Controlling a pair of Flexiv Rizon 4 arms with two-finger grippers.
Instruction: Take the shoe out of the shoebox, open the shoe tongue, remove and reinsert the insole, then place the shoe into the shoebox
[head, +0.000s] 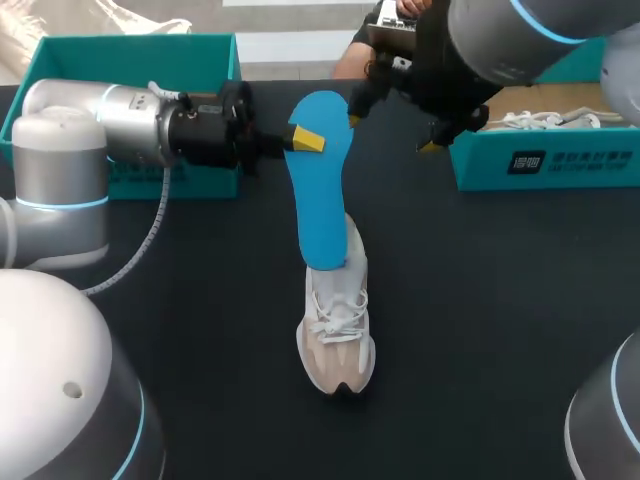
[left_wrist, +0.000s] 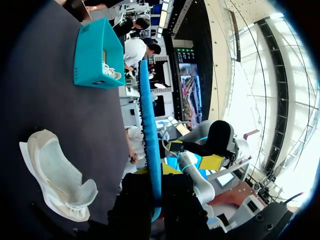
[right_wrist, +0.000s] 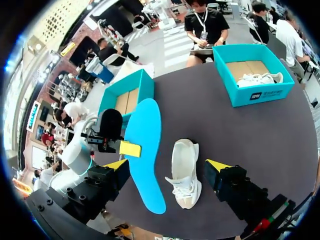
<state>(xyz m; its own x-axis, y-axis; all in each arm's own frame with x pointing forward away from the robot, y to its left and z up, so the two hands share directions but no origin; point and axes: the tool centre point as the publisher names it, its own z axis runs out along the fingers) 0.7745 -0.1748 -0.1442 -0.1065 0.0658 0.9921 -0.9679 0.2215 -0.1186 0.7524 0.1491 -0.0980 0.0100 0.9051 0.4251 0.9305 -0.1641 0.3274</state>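
One white shoe (head: 545, 120) inside the right shoebox (head: 560, 165), another shoe (head: 338, 340) on the table (head: 500, 330).

Our matte black tabletop (head: 500, 330) is evenly, brightly lit — soft highlights on the left arm's silver housing (head: 130, 120), upper left; daylight glare whitens the left wrist view.

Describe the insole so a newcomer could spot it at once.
On the black table, find the pale shoe in the middle. Past its heel, the left tool holds the insole: the only flat, bright blue, foot-shaped sheet, unlike the teal boxes.
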